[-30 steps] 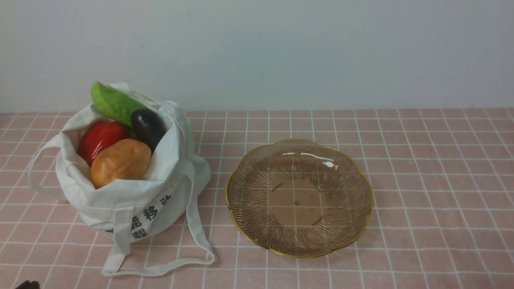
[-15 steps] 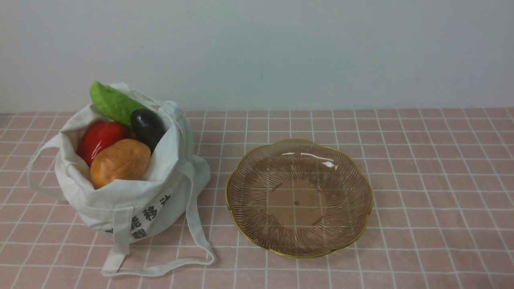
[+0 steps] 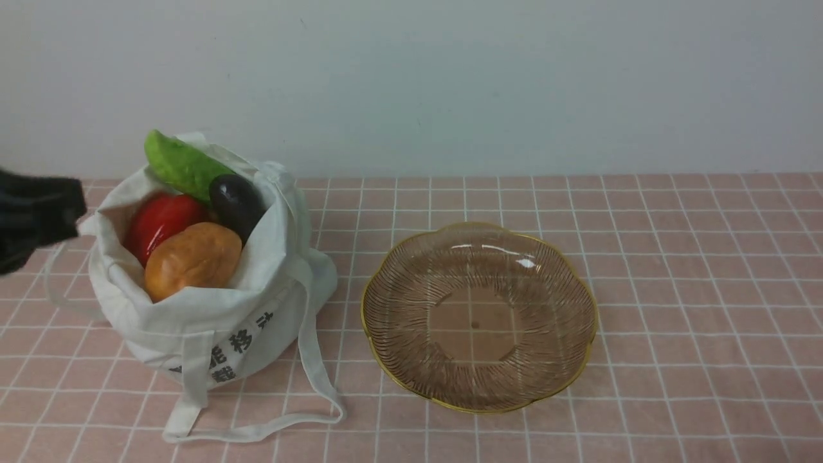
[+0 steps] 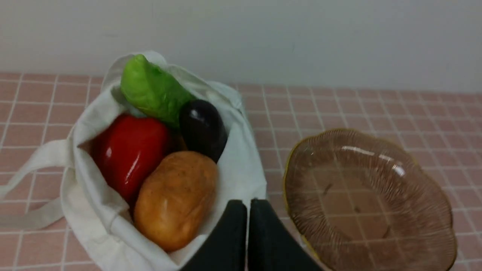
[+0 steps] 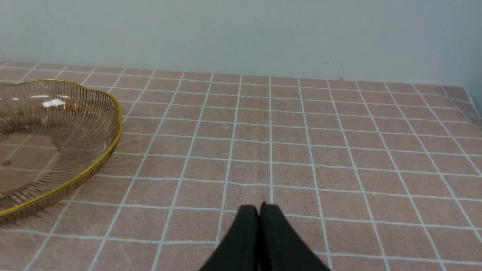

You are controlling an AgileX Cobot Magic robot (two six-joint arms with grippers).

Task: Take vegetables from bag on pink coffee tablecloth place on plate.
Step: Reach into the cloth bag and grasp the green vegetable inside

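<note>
The white bag (image 3: pixel 212 321) stands open on the left of the pink tablecloth (image 3: pixel 675 289). In it are a green cucumber (image 3: pixel 180 164), a red pepper (image 3: pixel 161 222), an orange-brown potato (image 3: pixel 193 257) and a dark purple eggplant (image 3: pixel 236 202). The ribbed glass plate (image 3: pixel 398 302) lies empty to the bag's right. My left gripper (image 3: pixel 64 209) is a blurred dark shape at the bag's left side. In the left wrist view it (image 4: pixel 247 203) is shut and empty, above the bag's near rim by the potato (image 4: pixel 175 197). My right gripper (image 5: pixel 259 207) is shut and empty over bare cloth, right of the plate (image 5: pixel 94 124).
The bag's long straps (image 3: pixel 315 360) trail on the cloth in front of it, toward the plate. A pale wall (image 3: pixel 450 83) runs along the back of the table. The cloth's right edge shows in the right wrist view (image 5: pixel 472 101).
My left gripper was barely in the lower left corner a second ago, left the front view, and now shows at the left edge beside the bag. The bag, vegetables and plate have not moved.
</note>
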